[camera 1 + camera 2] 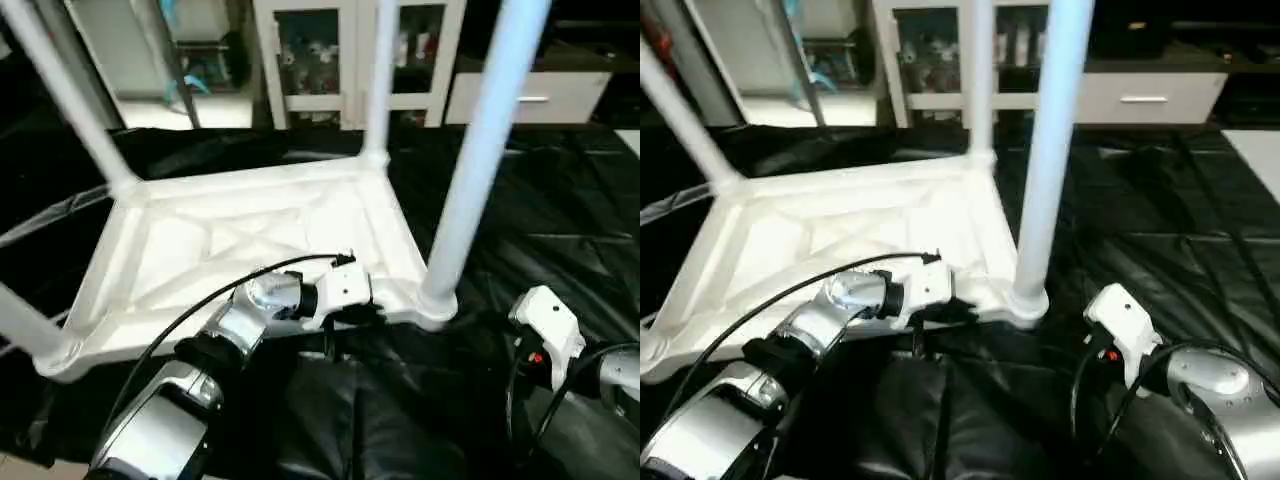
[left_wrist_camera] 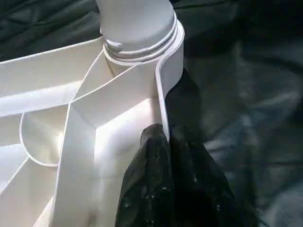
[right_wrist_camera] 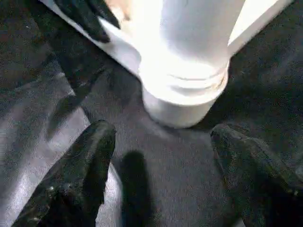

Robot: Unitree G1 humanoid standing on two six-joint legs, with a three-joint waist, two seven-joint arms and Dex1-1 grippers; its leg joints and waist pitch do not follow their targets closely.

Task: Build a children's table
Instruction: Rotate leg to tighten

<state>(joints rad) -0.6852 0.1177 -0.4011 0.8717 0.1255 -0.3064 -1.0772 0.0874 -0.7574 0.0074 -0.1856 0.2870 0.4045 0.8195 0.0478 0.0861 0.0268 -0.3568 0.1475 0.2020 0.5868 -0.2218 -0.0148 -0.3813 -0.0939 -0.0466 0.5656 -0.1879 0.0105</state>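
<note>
The left gripper [image 2: 163, 142] pinches the rim of the upside-down tabletop [image 1: 250, 235]; the right gripper [image 3: 165, 142] sits spread apart beside the nearest leg [image 1: 480, 160].

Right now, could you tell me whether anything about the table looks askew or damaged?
Nothing stands out: the tabletop lies underside up on the black sheet, the legs stand upright in their corner sockets, no cracks visible.

The tabletop [image 1: 230, 260] is lying underside up on the sheet [image 1: 560, 230], legs standing in its corner sockets. The left gripper [image 1: 345, 315] is sitting at its near rim, left of the near-right leg [image 1: 480, 160]. The right gripper [image 3: 161, 156] is lying before that leg's socket [image 3: 182, 97].
</note>
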